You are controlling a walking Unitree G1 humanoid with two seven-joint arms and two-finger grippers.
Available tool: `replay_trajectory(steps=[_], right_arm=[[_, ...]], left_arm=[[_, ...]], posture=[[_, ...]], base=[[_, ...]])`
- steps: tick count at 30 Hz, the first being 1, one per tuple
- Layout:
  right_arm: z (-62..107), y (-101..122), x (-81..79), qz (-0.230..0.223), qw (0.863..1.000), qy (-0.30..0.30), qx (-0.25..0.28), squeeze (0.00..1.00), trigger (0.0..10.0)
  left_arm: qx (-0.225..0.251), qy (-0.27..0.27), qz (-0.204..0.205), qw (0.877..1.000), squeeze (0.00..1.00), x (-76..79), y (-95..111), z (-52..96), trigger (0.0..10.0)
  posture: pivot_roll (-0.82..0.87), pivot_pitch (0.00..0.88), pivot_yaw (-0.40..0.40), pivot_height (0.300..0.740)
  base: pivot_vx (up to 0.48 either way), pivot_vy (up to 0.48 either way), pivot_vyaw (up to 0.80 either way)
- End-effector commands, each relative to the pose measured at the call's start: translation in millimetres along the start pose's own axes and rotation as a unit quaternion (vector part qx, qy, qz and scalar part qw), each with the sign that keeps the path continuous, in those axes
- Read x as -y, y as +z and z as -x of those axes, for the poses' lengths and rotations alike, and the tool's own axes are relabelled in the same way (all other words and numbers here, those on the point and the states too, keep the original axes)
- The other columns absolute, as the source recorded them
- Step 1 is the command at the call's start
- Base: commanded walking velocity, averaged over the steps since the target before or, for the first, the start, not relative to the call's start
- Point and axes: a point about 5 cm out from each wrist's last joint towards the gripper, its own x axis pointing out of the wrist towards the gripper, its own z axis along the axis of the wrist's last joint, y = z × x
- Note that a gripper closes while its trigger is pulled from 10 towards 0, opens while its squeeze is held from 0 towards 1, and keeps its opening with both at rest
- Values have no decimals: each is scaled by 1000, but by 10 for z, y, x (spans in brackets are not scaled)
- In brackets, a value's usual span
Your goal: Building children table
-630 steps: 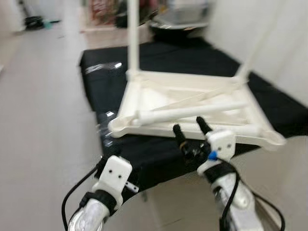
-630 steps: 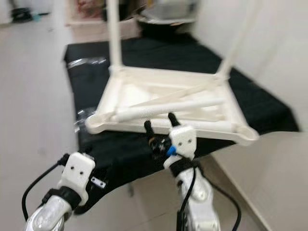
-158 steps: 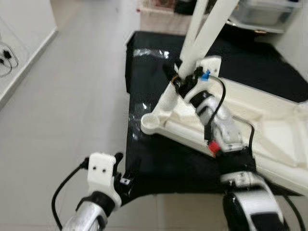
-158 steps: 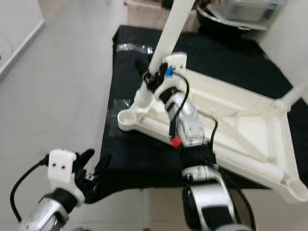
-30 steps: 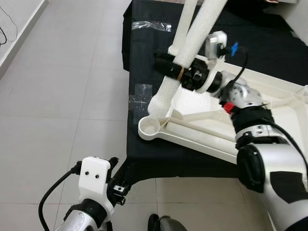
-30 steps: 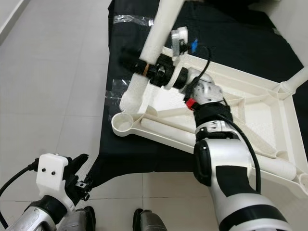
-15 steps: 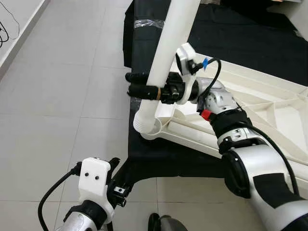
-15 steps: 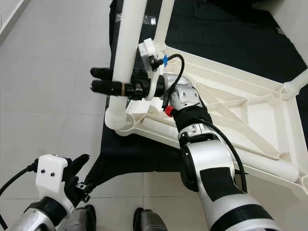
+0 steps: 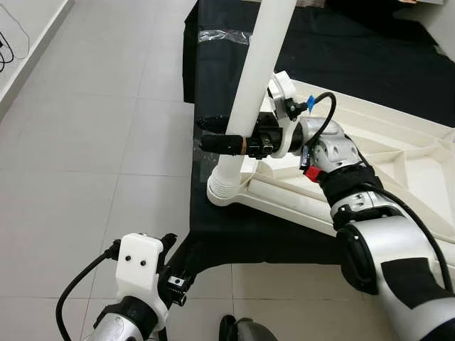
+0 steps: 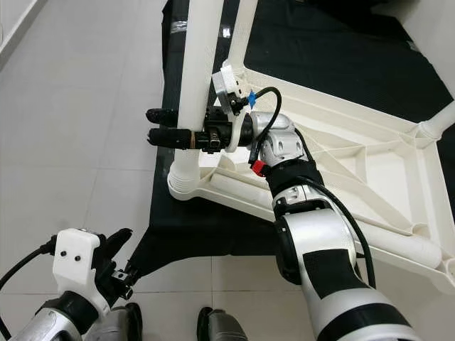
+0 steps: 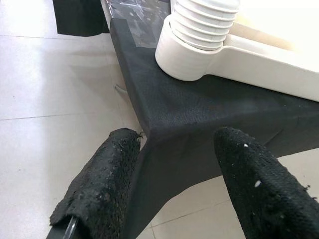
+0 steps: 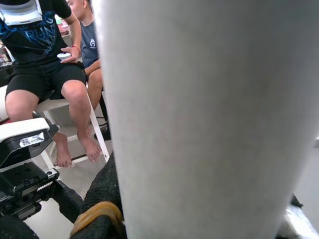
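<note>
The white children's table (image 10: 355, 128) lies upside down on a black-covered surface. My right gripper (image 10: 150, 125) is shut on a white table leg (image 10: 201, 50) and holds it nearly upright. The leg's ribbed end (image 9: 226, 186) rests in the near-left corner socket (image 11: 184, 64). In the right wrist view the leg (image 12: 209, 114) is pressed between the fingers. A second leg (image 10: 243, 32) stands at the far-left corner, and a third (image 10: 437, 121) at the right. My left gripper (image 11: 177, 137) hangs open and empty, low by the cloth's near corner.
A loose leg (image 10: 245, 192) lies along the table's near rim. Grey tiled floor (image 9: 85, 142) spreads to the left. Clear plastic wrapping (image 9: 224, 35) lies on the cloth behind. Seated people (image 12: 45, 59) are beyond the leg in the right wrist view.
The right gripper has carried the leg from lying across the upturned table to the near-left corner. Its ribbed end has dropped into the socket. The left arm has shifted and turned.
</note>
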Motion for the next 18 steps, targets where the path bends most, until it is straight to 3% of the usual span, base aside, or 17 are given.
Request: replay_trajectory(steps=[1, 12, 18], right_arm=[[85, -107, -42, 4, 1000, 2, -26, 0, 10000], [-56, -219, -150, 49, 996, 43, -64, 0, 10000], [-87, -244, -179, 49, 995, 53, -68, 0, 10000]], left_arm=[[-8, -5, 0, 1000, 0, 17, -20, 18, 10000], [-6, -5, -4, 1000, 0, 4, -8, 10, 10000], [-6, -5, -5, 1000, 0, 1, -8, 6, 10000]], posture=[[133, 265, -142, 740], [131, 261, -140, 740], [130, 261, -139, 740]], base=[[0, 0, 0], [0, 0, 0], [0, 0, 0]])
